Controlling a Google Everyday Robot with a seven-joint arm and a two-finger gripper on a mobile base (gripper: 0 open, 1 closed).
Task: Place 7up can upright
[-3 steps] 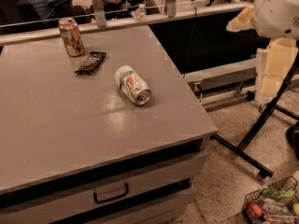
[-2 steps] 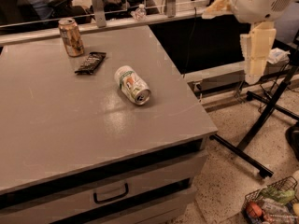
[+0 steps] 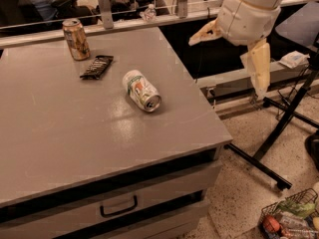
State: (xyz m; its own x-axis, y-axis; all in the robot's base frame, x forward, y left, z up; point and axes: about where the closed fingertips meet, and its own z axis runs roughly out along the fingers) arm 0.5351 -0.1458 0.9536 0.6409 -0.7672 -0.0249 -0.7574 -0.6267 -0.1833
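In the camera view, the gripper (image 3: 227,66) has swung in from the right edge of the frame and now hangs at the upper right, off the corner of the table (image 3: 60,133) and above the floor. Its two cream fingers (image 3: 259,66) are spread wide, one pointing left and one hanging down, and they hold nothing. The 7up can (image 3: 142,90) has not moved. It lies on its side just above the middle of the frame, silver top facing the lower right, well apart from the gripper. My reading is that this is only the approach: the can has not been grasped and is not yet upright.

The can is a smooth, pale cylinder with green print and a red-orange spot. Being round, it would likely roll if nudged across its length. The tabletop is flat, grey and faintly glossy. At the upper left, a gold-brown can (image 3: 76,39) stands upright, and a dark, flat, ribbed wrapper (image 3: 96,66) lies just beside it. A wire basket (image 3: 289,218) sits on the speckled floor at the lower right.
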